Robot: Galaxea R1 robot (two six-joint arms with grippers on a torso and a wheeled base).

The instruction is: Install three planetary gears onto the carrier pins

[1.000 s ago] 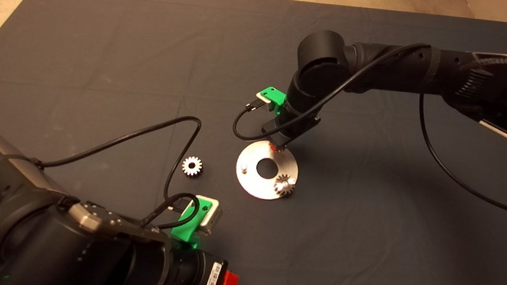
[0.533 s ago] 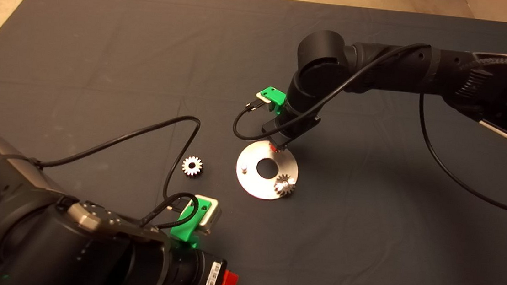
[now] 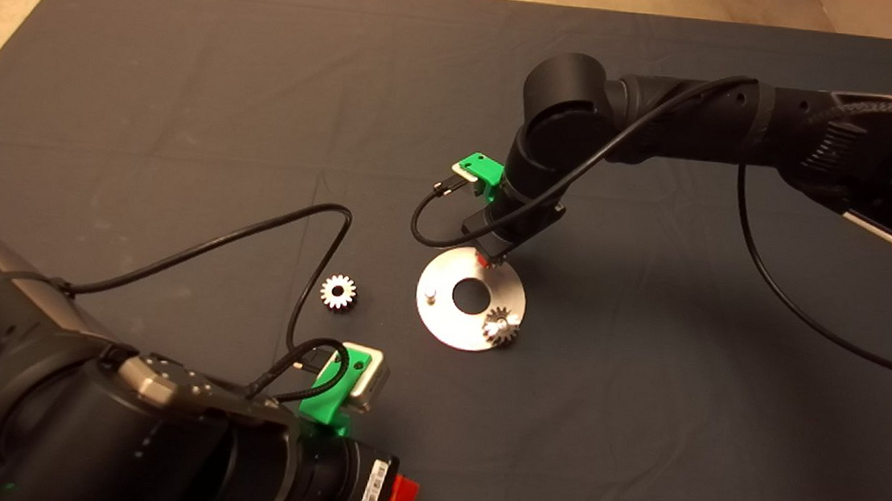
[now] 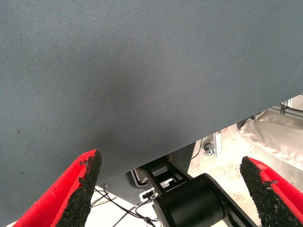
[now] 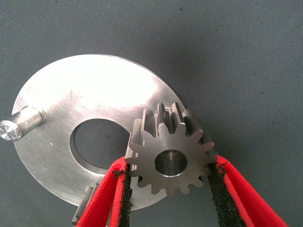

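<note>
My right gripper [image 3: 482,259] is shut on a planetary gear [image 5: 170,161], held flat by its teeth between the red fingers [image 5: 111,198] over the far rim of the round silver plate [image 3: 448,319]. The carrier pin beneath that gear is hidden. One bare carrier pin [image 3: 429,294] [image 5: 19,125] stands upright beside the plate's [image 5: 71,99] central hole. A second gear [image 3: 501,325] sits on the plate's near right pin. A third gear [image 3: 338,292] lies loose on the mat left of the plate. My left gripper [image 4: 173,189] is parked at the lower left, open and holding nothing.
The dark mat [image 3: 185,98] covers the table. A black cable [image 3: 254,234] from the left arm loops across it just beside the loose gear. The right arm's cable [image 3: 431,233] hangs close above the plate's far edge. Bare floor shows beyond the mat's far and left edges.
Almost nothing has moved. The right gripper and its gear stay over the plate's far rim, shifted only a hair. The left arm is still.
</note>
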